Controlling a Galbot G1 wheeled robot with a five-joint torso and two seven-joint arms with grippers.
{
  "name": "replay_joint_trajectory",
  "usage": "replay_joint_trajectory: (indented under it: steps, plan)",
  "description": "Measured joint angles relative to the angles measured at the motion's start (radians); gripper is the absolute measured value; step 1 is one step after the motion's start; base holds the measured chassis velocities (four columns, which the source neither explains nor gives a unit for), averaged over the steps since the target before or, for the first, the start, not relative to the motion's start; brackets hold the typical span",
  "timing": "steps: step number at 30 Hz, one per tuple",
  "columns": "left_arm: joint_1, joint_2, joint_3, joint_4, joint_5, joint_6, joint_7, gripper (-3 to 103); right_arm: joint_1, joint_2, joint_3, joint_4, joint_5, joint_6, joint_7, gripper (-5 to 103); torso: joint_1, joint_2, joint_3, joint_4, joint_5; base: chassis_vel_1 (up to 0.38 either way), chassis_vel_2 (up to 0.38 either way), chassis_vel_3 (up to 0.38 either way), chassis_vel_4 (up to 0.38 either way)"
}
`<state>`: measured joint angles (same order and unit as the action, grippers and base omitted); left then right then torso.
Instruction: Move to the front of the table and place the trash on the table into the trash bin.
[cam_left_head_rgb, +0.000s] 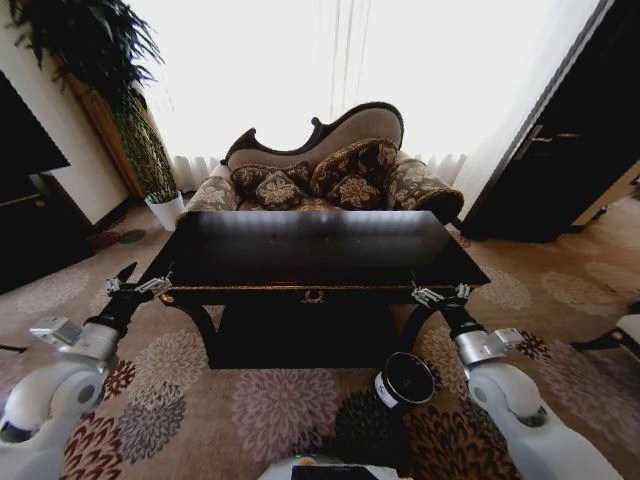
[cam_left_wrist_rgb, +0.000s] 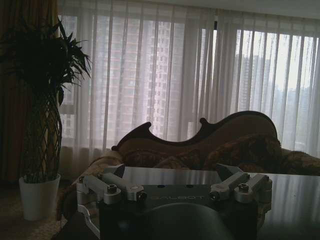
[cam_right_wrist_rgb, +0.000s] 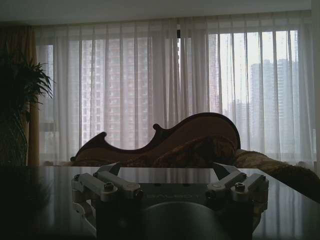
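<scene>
Trash bin (cam_left_head_rgb: 405, 380) is standing upright beside the table (cam_left_head_rgb: 315, 250), while your left gripper (cam_left_head_rgb: 139, 286) and right gripper (cam_left_head_rgb: 441, 294), marked GALBOT, are hovering open-jawed.

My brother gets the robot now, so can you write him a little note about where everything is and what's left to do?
Left gripper: open, holding nothing, at the table's front left corner.
Right gripper: open, holding nothing, at the front right corner.
Table: right in front of the robot; its top looks bare, with no trash visible.
Trash bin: on the carpet, front right of the table.
Done: robot is at the table.
Left: check for trash; none can be seen.
</scene>
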<state>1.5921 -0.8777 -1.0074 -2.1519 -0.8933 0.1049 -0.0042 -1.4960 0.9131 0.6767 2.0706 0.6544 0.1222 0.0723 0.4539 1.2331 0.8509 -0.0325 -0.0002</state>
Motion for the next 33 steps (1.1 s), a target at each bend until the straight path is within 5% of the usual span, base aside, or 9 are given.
replay_joint_trajectory:
  steps: [33]
  plan:
    - [0.000,0.000,0.000,0.000,0.000,0.000,0.000,100,-0.003,0.003,0.005,0.000,-0.003,0.004,-0.003,100,0.000,0.000,0.000,0.0000,0.0000,0.000,0.000,0.000,0.000]
